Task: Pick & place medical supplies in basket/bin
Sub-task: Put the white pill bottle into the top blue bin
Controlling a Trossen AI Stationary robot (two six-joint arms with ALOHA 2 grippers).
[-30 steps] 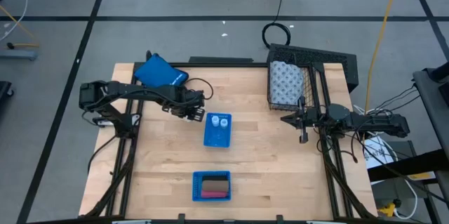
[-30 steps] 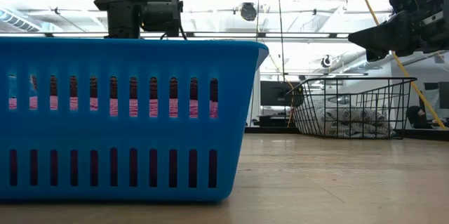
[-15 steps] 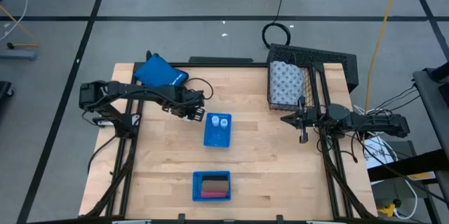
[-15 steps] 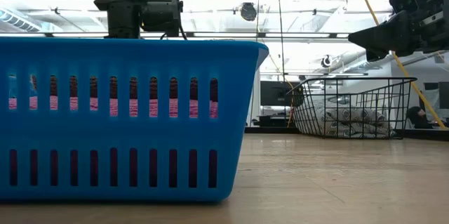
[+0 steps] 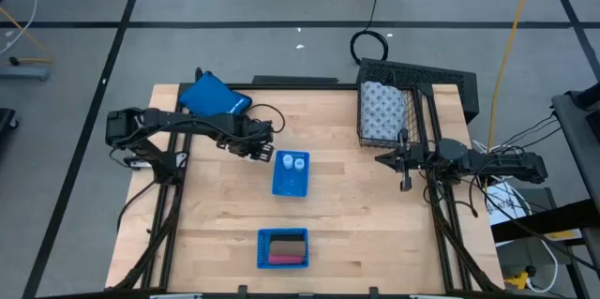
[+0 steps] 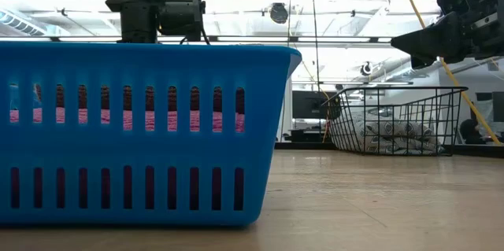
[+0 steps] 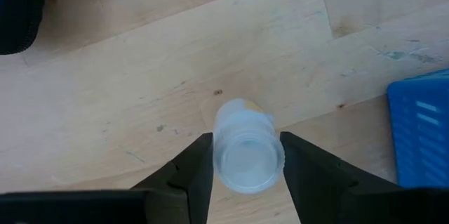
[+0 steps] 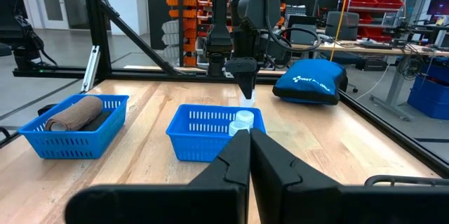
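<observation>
Clamping a small white bottle [image 7: 243, 153] upright between its fingers, the left gripper [image 5: 266, 152] must travel toward three o'clock, where the small blue basket [image 5: 412, 102] sits just beside it.

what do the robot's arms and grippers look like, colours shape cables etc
Both arms are dark, nearly black, built of slim jointed segments with bulkier blocks at the joints. The left gripper and right gripper each end in two flat, tapered black fingers. Black cables loop beside the left arm, and a bundle of cables trails from the right arm's base. A small white marking can be made out on the left arm's base.
</observation>
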